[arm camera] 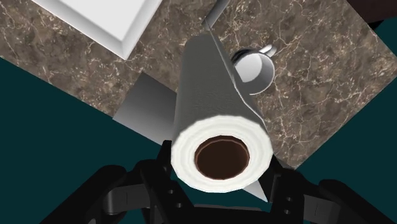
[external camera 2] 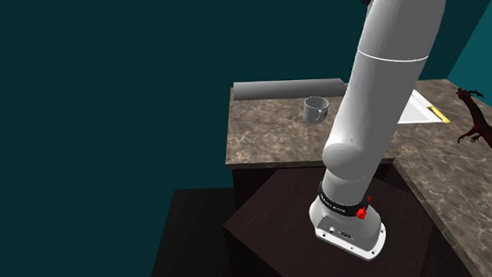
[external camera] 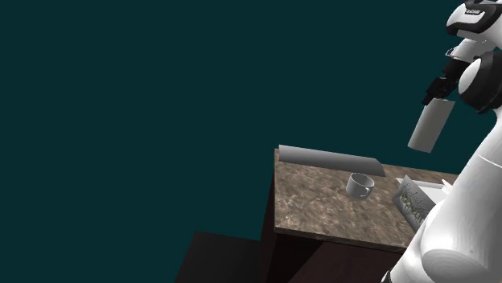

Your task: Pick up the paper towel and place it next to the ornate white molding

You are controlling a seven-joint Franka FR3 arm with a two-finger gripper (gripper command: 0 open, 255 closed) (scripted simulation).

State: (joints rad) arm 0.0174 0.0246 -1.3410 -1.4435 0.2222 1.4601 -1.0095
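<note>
The pincer grips the towel roll, which hangs tilted high above the tabletop; a mug stands near what may be the molding.

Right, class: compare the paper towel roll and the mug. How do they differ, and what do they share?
The paper towel roll hangs in the air, clasped by the end effector; the mug stands on the marbled countertop. The roll is long and white with a brown core; the mug is short, grey, with a handle. Both are hollow cylinders.
</note>
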